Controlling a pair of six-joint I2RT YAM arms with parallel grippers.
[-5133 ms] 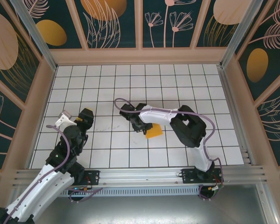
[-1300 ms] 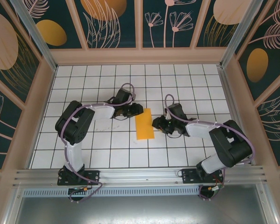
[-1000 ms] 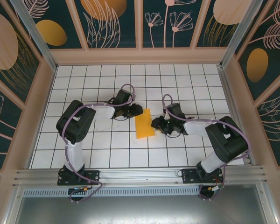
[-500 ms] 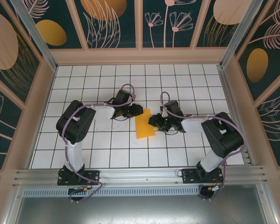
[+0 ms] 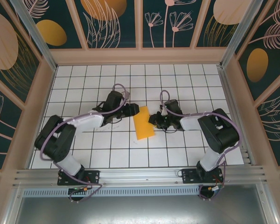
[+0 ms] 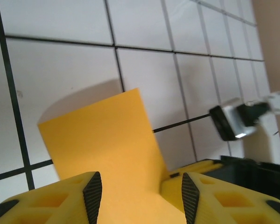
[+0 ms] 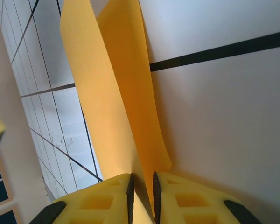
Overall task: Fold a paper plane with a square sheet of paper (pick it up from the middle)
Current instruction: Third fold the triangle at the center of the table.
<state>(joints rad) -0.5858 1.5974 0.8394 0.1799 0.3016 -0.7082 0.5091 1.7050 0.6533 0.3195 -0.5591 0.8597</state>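
- Shows one square sheet of paper (image 5: 143, 123), orange-yellow and folded over into a narrow oblong, near the middle of the white tiled table (image 5: 186, 149).
- Counts two layers of that sheet in the right wrist view (image 7: 112, 93), meeting along one lengthwise crease.
- Lifts the far corner of the sheet (image 6: 102, 140) off the tiles in the left wrist view, with a shadow cast beneath it.
- Places two arms, one at each side of the sheet: left gripper (image 5: 131, 111) at its far left corner, right gripper (image 5: 153, 120) at its right edge.
- Sets the two yellow fingers (image 6: 92, 196) of the left gripper (image 6: 141, 189) well apart, with the paper lying below them and the pads not pressed on it.
- Brings the two yellow fingers (image 7: 168, 196) of the right gripper (image 7: 142, 181) to a narrow slit, pinched on the right edge of the sheet.
- Surrounds the table on three sides with dark leafy wallpaper (image 5: 177, 28) bearing three orange ovals and two pale ones.
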